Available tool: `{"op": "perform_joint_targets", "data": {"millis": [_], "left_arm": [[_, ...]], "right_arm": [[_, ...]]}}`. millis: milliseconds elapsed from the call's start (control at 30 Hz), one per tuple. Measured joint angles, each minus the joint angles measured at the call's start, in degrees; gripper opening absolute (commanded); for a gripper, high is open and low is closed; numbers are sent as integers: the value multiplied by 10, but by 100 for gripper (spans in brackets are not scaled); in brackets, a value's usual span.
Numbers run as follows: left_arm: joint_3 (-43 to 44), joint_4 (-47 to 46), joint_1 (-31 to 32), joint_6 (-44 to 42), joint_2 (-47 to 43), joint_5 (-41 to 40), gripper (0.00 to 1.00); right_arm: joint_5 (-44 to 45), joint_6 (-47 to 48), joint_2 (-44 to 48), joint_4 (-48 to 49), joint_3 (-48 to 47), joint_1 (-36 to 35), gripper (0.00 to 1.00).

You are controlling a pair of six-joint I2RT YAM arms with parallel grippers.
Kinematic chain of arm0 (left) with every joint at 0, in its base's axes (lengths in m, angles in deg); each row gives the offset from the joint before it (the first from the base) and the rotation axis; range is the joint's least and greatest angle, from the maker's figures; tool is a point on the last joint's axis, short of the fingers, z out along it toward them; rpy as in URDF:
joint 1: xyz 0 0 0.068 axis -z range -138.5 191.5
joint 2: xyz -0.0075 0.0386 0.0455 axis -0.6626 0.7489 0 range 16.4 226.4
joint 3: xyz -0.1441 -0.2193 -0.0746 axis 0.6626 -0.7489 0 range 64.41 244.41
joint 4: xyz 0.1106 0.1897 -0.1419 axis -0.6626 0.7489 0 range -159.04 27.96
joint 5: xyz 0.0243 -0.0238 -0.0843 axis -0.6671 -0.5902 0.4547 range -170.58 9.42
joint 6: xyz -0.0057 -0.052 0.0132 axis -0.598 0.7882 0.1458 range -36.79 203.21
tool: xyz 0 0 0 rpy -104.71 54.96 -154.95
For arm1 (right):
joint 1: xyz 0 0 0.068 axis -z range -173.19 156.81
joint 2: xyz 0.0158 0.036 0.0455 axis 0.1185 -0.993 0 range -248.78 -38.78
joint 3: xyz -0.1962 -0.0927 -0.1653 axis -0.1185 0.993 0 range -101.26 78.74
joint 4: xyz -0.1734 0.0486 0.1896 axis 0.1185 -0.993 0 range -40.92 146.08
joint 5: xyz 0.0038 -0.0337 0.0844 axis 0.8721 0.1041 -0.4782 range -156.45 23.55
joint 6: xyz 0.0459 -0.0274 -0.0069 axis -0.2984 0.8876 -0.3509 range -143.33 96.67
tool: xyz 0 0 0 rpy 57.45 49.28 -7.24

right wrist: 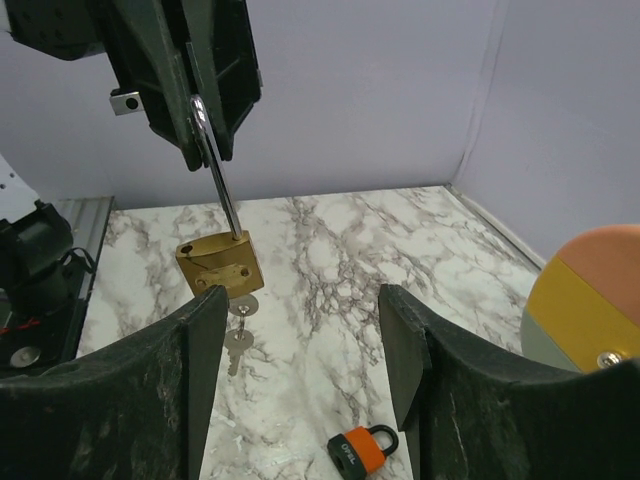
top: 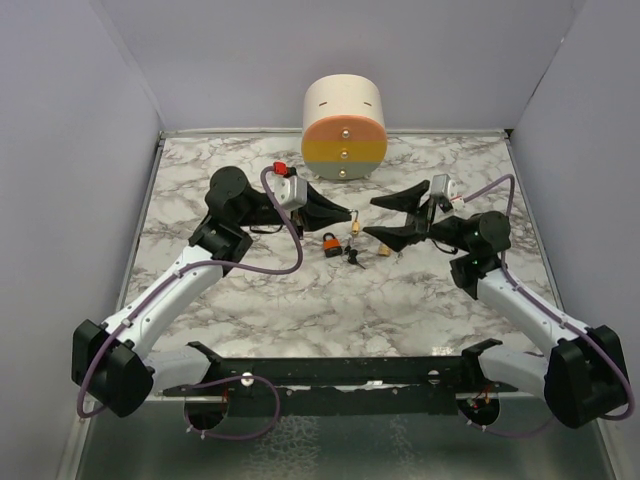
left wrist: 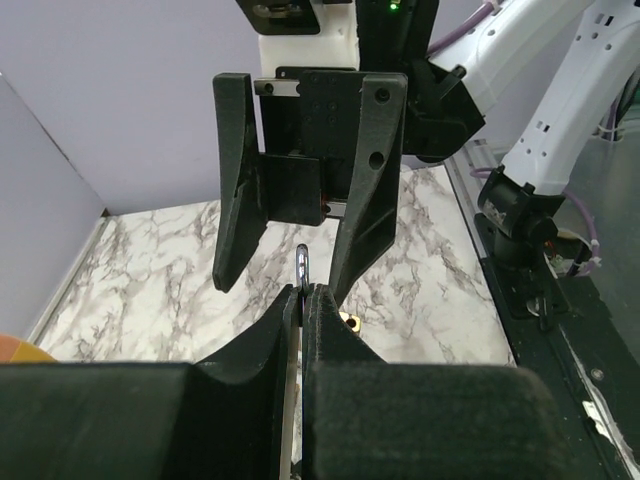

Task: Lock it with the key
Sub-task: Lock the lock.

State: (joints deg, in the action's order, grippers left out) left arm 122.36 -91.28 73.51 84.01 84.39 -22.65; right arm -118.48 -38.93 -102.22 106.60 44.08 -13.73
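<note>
Our left gripper (right wrist: 206,150) clamps the brass padlock (right wrist: 218,263); beneath it the key (right wrist: 241,308) hangs vertical, ahead of our parted right gripper (right wrist: 302,293); an orange padlock (right wrist: 362,447) lies lower.

Brightly, evenly lit from overhead; faintly shadowed on the table (top: 300,310); softly blurred close up around the left gripper (left wrist: 303,292)

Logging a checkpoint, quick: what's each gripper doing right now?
Left gripper: shut on the shackle of the brass padlock, which hangs from it.
Right gripper: open, holding nothing.
</note>
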Motion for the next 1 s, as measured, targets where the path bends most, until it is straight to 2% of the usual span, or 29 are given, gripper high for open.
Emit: {"op": "perform_joint_targets", "data": {"millis": [267, 600, 1000], "left_arm": [[16, -10, 0, 15, 10, 18, 0], [24, -16, 0, 25, 26, 23, 0], [25, -17, 3, 26, 29, 33, 0]], "right_arm": [[-33, -36, -28, 39, -7, -5, 61], [-41, -41, -52, 43, -27, -40, 60], [-40, -26, -57, 31, -42, -53, 47]]}}
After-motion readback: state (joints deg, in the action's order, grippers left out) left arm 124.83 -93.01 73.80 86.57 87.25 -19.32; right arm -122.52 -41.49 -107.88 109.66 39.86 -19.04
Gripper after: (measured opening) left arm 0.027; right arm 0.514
